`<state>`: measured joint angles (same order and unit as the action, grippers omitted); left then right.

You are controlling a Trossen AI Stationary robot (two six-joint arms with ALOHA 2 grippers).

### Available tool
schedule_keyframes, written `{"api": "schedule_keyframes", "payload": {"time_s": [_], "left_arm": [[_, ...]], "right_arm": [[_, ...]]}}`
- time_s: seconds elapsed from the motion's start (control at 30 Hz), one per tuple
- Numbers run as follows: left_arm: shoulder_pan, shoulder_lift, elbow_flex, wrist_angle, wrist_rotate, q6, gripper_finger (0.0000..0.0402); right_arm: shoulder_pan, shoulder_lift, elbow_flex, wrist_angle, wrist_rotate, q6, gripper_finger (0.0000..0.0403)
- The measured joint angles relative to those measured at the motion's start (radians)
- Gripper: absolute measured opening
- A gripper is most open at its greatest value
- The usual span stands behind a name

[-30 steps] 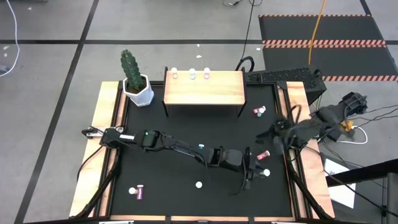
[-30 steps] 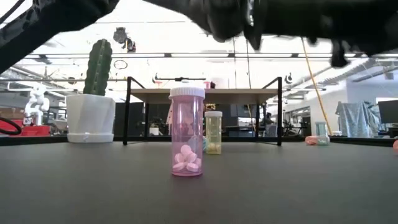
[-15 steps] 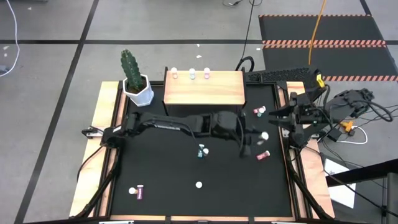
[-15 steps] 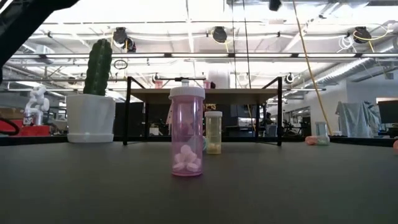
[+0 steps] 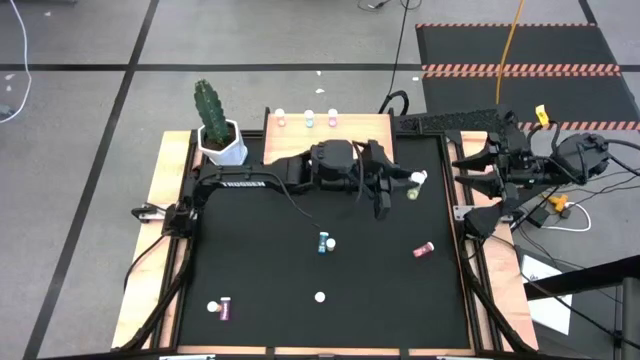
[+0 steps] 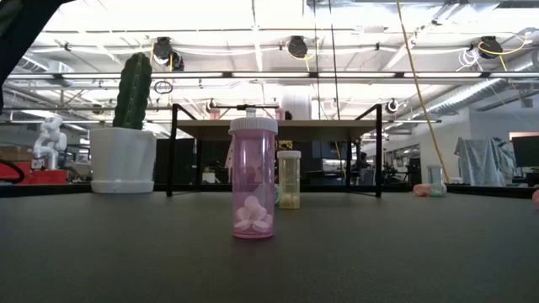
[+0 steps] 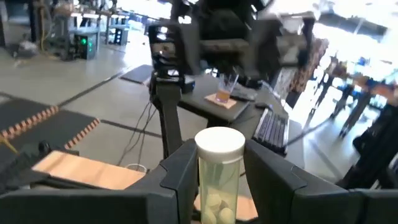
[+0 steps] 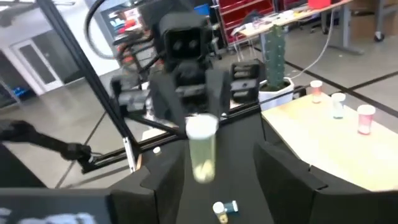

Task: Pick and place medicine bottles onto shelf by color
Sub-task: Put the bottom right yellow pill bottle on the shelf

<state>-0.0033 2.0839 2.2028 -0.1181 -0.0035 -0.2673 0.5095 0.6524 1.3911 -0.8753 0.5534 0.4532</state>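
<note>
My left gripper (image 5: 402,190) hangs above the table just off the wooden shelf's (image 5: 328,142) right end, shut on a yellow medicine bottle (image 7: 219,177) with a white cap. The right wrist view shows that bottle (image 8: 202,149) head-on. My right gripper (image 8: 227,180) stands open and empty past the table's right edge (image 5: 468,178). Three bottles (image 5: 308,120) stand along the shelf's far edge. On the table are a blue bottle (image 5: 323,243), a pink one on its side (image 5: 423,250), a purple one (image 5: 224,310), and an upright pink bottle (image 6: 253,181). My left gripper pinches the yellow bottle's body (image 7: 205,183) just below the white cap, one finger (image 7: 177,177) on each side. The fingers reach out level toward the table's right side. The bottle stands upright in the hold, cap up, lifted clear of the table.
A white pot with a green cactus (image 5: 220,140) stands at the shelf's left end. Another yellowish bottle (image 6: 289,178) shows in front of the shelf's black legs (image 6: 173,151). A keyboard (image 5: 455,122) and cables lie beyond the far right corner.
My left gripper has risen and travelled from the near right part of the table toward the far edge and the shelf, carrying the yellow bottle lifted clear. My right gripper has drawn back toward the right edge, off the table. The arm has left the top of the low view.
</note>
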Motion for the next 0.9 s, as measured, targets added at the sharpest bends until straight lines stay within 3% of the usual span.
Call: {"api": "schedule_keyframes", "payload": {"time_s": [0.3, 0.5, 0.7, 0.9], "left_arm": [[0.023, -0.047, 0.000, 0.010, 0.002, -0.057, 0.0127], [0.025, -0.068, 0.000, 0.015, 0.058, -0.060, 0.0127], [0.029, -0.070, 0.000, 0.014, 0.139, -0.089, 0.0127], [0.029, -0.070, 0.000, -0.005, 0.145, -0.098, 0.0127]], "right_arm": [[-0.004, 0.109, -0.071, 0.207, 0.000, -0.116, 0.0208], [-0.076, 0.164, -0.072, 0.283, 0.042, -0.124, 0.0208], [-0.178, 0.184, -0.072, 0.318, -0.105, -0.090, 0.0208], [-0.255, 0.214, -0.072, 0.335, -0.221, -0.055, 0.0208]]}}
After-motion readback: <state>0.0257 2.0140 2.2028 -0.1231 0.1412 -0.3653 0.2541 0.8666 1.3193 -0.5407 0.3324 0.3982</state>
